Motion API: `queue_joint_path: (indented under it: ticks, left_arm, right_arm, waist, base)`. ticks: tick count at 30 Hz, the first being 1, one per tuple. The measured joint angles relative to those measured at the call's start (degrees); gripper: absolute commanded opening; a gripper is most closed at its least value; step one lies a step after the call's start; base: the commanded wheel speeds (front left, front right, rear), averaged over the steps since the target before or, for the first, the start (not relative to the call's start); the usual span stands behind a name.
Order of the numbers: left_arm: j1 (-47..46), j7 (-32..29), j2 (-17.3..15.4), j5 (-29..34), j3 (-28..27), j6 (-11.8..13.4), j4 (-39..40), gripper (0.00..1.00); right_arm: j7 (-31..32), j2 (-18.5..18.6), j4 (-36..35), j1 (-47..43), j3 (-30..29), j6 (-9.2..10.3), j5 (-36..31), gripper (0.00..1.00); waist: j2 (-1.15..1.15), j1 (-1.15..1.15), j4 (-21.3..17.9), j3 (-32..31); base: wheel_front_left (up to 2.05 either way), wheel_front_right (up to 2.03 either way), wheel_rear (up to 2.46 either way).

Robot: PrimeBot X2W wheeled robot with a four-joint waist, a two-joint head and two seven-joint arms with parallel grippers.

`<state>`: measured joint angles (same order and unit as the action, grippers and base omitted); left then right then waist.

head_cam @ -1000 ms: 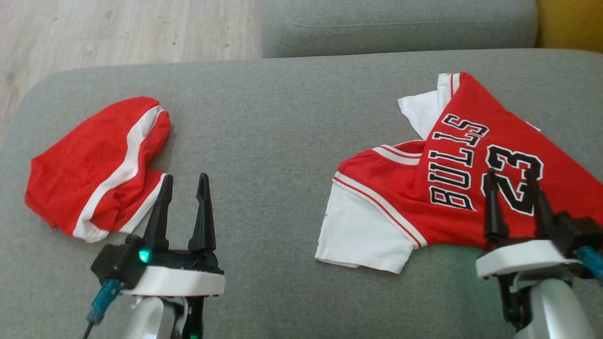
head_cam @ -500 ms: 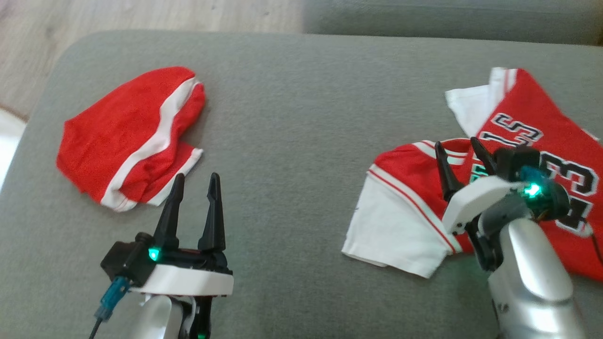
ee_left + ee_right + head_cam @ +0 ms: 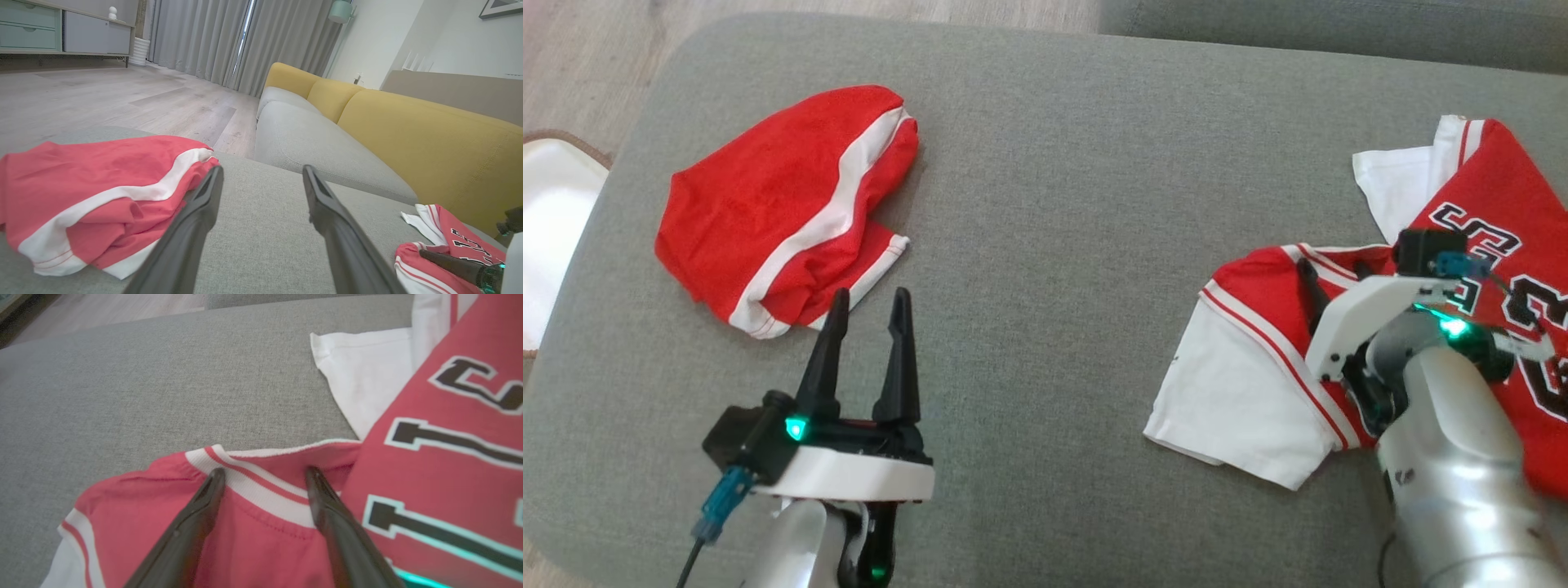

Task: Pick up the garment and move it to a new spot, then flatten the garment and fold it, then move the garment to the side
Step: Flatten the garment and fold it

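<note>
**Head view: both tools open, right tool at the jersey collar**

1. Left arm. The left tool sits at the lower left with its two dark fingers pointing straight up the head view. The fingers are spread with nothing between them. They are over the bare grey sofa cushion, with the tips just beside the near edge of the red shorts. In the left wrist view the shorts lie to the left of the fingers, bunched, with a white stripe along them.

2. Right arm. The pale forearm rises from the lower right corner. The wrist is turned so that the right tool points up and to the left. Its fingers are spread and grip nothing. In the right wrist view both tips lie over the white-and-red ribbed collar band. Whether they touch the cloth cannot be told.

3. Task item. The red jersey lies on the right part of the cushion, well apart from the shorts.
   - Layout: it is partly folded over itself, and a red panel with black, white-edged lettering overlaps the collar area.
   - Direction: the collar opening faces left, toward the middle of the cushion.
   - Sleeves: one white sleeve lies near the robot and the other farther away.
   - Long axis: the body runs to the right and is cut off by the picture edge.
</note>
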<state>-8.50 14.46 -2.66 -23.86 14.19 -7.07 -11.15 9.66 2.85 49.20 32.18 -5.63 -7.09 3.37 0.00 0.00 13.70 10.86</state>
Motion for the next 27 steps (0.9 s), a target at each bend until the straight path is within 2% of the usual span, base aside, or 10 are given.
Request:
queue_joint_path:
  ticks: [3,4,5,6,14,20,27]
  left_arm:
    - [-0.5,0.0,0.0,0.0,0.5,0.0,0.0,1.00]
    - [-0.7,0.0,0.0,0.0,0.5,0.0,0.1,1.00]
    - [-0.7,0.0,0.0,0.0,0.5,0.0,0.1,1.00]
    - [-0.7,0.0,0.0,0.0,0.6,0.0,0.1,1.00]
    - [-1.1,0.0,0.0,0.0,0.6,0.0,0.1,1.00]
    - [-2.1,0.0,0.0,-0.4,0.9,0.0,0.1,1.00]
    - [-2.6,0.0,0.0,-0.9,0.9,0.0,0.1,1.00]
  right_arm:
    - [-0.4,0.3,2.5,2.1,0.1,0.00,0.8,1.00]
    - [-0.7,0.3,3.4,2.7,0.1,0.00,0.9,0.94]
    - [-1.1,0.4,4.1,3.1,0.1,0.00,0.9,0.43]
    - [-1.7,0.4,4.9,3.7,0.1,0.00,0.9,0.00]
    - [-9.6,0.8,8.6,6.3,1.9,0.00,0.9,0.00]
    - [-18.5,0.9,8.6,9.5,8.9,0.00,3.9,0.00]
    - [-22.8,1.0,8.1,15.4,15.2,0.00,4.2,0.00]
  waist:
    - [0.00,0.00,0.1,0.4]
    - [0.00,0.00,0.1,0.6]
    - [0.00,0.00,0.1,0.7]
    - [0.00,0.00,0.1,0.9]
    - [0.00,0.01,0.4,2.2]
    - [0.00,0.01,0.9,3.2]
    - [0.00,0.01,2.0,4.1]
  base:
    - [0.00,0.00,0.00]
    - [0.00,0.00,0.00]
    - [0.00,0.00,0.00]
    - [0.00,0.00,0.00]
    - [0.00,0.00,0.00]
    - [0.00,0.00,0.00]
    - [0.00,0.00,0.00]
